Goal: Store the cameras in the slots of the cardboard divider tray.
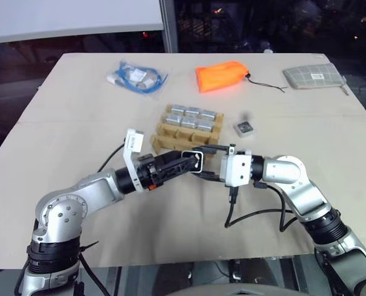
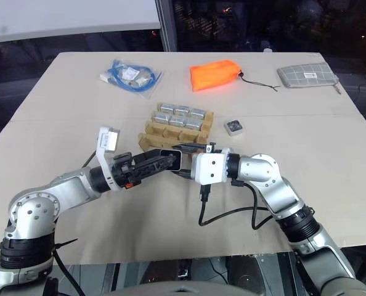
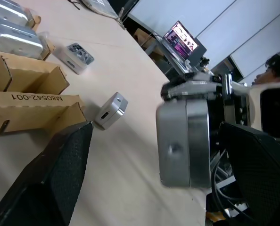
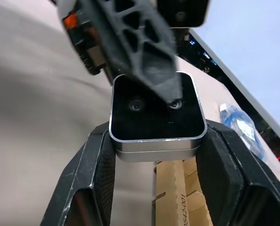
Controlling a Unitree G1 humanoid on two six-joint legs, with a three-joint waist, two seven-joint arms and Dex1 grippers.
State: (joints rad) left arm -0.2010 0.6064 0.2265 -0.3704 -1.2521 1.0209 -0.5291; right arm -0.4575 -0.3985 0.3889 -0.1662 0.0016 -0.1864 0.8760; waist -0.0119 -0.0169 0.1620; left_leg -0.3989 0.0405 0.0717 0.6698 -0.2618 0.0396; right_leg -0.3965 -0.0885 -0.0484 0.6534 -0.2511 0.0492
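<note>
Above tray (image 1: 186, 131) | right hand (image 4: 154, 155) clamps camera (image 4: 154, 110) | lens facing right wrist

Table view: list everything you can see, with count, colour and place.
cardboard divider tray: one, tan-brown, table centre
silver-grey cube cameras in tray: six, far two rows
loose silver-grey cameras: two, on the table right of the tray
held camera: one, silver-grey, black face, above the tray's near edge
orange fabric pouch: one, far centre
grey checked flat pouch: one, far right
blue cable in clear bag: one, far left
beige table: one
open laptop: one, lit, beyond the table
right claw: black, shut on the held camera
left claw: black, open around it
</note>
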